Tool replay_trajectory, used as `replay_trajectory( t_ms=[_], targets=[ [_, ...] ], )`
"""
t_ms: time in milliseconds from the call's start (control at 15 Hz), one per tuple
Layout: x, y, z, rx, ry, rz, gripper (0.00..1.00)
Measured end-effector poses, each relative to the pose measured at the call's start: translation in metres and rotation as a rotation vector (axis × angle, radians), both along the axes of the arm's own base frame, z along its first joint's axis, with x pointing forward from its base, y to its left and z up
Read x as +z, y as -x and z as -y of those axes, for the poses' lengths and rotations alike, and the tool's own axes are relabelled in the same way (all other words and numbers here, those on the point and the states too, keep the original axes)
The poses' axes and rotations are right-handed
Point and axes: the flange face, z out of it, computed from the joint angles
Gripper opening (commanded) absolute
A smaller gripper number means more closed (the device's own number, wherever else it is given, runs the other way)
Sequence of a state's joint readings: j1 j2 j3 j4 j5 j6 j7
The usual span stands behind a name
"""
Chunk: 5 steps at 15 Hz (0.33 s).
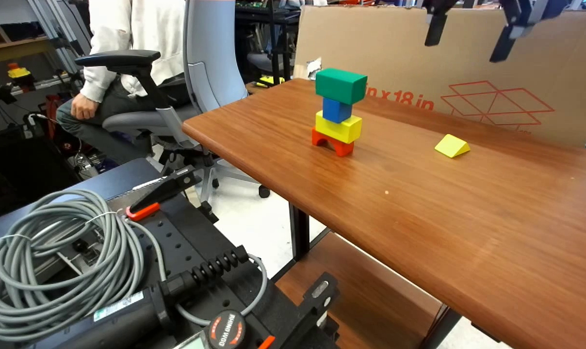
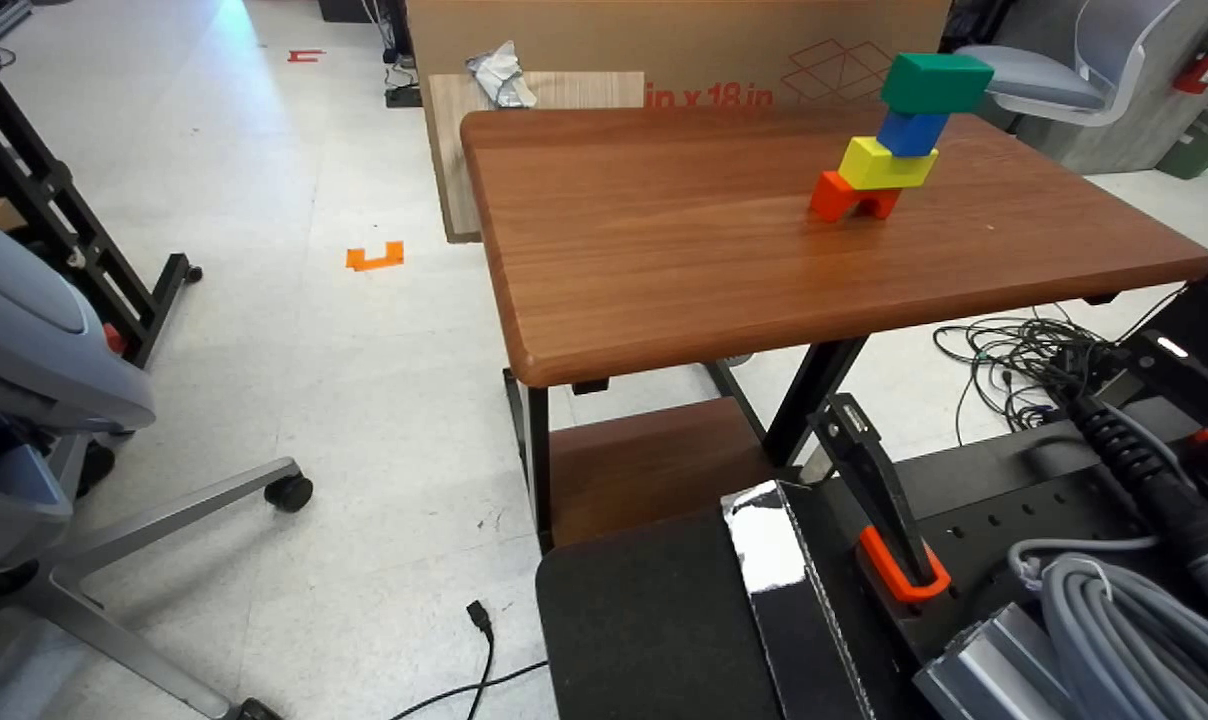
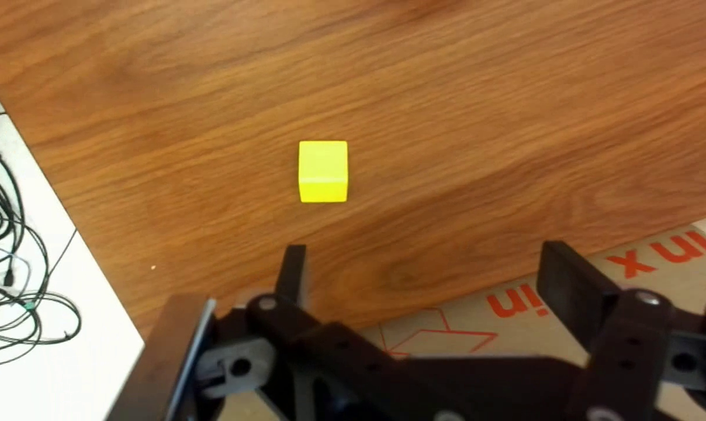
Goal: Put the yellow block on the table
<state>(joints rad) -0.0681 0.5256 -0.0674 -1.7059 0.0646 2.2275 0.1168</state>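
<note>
The yellow block (image 1: 452, 146) is a small bright yellow wedge-shaped piece. It lies on the reddish-brown wood-grain table (image 1: 467, 218), apart from the stack of blocks. It also shows in the wrist view (image 3: 323, 171), above and to the left of the gap between the fingers. It does not show in the exterior view that holds the table's near corner (image 2: 564, 320). My gripper (image 1: 467, 47) is above the table near the cardboard box, higher than the yellow block. In the wrist view the gripper (image 3: 426, 248) has its fingers wide apart with nothing between them.
A stack stands on the table: a red arch (image 1: 333, 141), another yellow block (image 1: 339, 127), a blue block (image 1: 336, 110) and a green block (image 1: 341, 86) on top. A cardboard box (image 1: 395, 53) stands along the far edge. A person sits on a chair (image 1: 210, 58) beyond the table.
</note>
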Motion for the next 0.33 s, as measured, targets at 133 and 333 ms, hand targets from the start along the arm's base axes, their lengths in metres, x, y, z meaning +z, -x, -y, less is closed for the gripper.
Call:
replay_trajectory(
  t_ms=[133,333],
  targets=[
    [0.03,0.013,-0.012,0.019,-0.002,0.007,1.0],
    [0.042,0.025,-0.017,0.026,-0.004,0.005,1.0]
  ],
)
